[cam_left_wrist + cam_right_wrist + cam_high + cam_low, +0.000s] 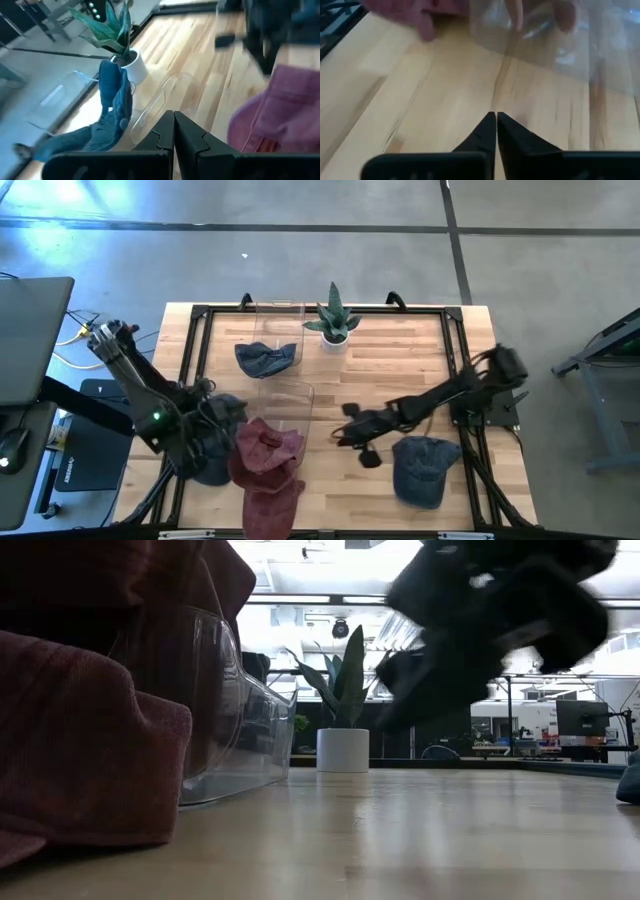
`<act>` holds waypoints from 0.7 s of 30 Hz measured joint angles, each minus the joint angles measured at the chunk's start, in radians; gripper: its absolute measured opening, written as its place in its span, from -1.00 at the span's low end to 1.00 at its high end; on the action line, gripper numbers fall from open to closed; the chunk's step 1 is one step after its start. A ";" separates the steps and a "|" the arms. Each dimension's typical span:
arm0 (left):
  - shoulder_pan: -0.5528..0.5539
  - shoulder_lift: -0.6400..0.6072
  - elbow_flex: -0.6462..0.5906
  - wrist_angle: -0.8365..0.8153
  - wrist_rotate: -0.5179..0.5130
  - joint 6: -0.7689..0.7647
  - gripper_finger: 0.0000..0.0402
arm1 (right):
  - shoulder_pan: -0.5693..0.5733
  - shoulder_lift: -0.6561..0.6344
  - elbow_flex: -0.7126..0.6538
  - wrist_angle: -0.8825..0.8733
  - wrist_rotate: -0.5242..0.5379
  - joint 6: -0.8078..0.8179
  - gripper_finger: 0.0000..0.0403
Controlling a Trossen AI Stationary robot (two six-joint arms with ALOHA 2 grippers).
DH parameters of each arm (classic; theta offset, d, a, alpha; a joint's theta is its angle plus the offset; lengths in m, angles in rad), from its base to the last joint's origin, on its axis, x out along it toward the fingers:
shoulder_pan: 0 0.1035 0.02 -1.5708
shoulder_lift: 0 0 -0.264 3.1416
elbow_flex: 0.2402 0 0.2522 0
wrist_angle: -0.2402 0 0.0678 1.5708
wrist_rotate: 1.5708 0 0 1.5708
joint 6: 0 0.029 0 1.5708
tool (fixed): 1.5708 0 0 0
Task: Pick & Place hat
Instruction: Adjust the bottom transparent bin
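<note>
Hats lie in four spots on the wooden tabletop (400, 360). Red hat (268, 450) rests near the front edge, partly inside a clear plastic bin (290, 405), with a second red one (272, 505) just in front of it. Blue denim hat (425, 468) sits alone toward the front right, well apart from the red ones. Another blue hat (266, 358) hangs over the edge of a second clear bin (280, 320) at the back, just beside a small green plant in a white pot (335, 328). Dark hat (215, 442) lies at the left under the left arm.

Right pincer (345, 430) hangs over bare wood between the red hat and the denim hat, fingers pressed together, holding nothing. Left pincer (174, 131) sits by the front left next to the red hat, fingers also shut tight with nothing between them.
</note>
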 joint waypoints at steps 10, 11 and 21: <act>0.041 -0.211 -0.376 0.589 0.035 0.303 -1.00 | -0.082 0.142 0.192 -0.063 0.046 -0.010 -0.96; 0.042 -0.217 -0.399 0.642 0.046 0.335 -1.00 | -0.095 0.142 0.195 -0.064 0.053 -0.011 -0.97; 0.058 -0.221 -0.385 0.887 0.068 0.582 -1.00 | -0.222 0.158 0.196 0.078 0.016 -0.010 -0.99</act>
